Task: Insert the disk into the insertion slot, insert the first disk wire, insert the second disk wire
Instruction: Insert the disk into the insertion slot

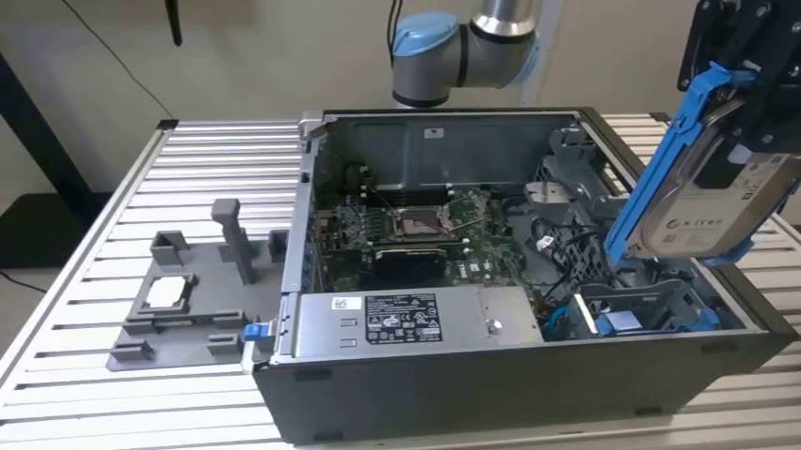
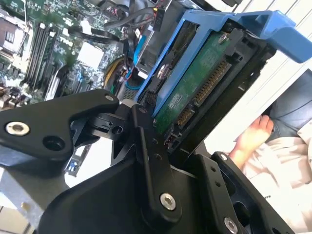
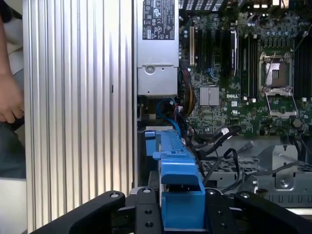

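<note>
We see the black gripper (image 1: 751, 103), jaws clamped on the blue-framed silver-grey disk (image 1: 701, 202), above the grey metal insertion slot (image 1: 644, 309) at the exterior view's right.

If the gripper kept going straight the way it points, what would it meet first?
The gripper, shut on the disk, points down into the open case. The disk's lower end would likely meet the insertion slot first. Depth is unclear, so it might catch the slot's rim instead.
</note>
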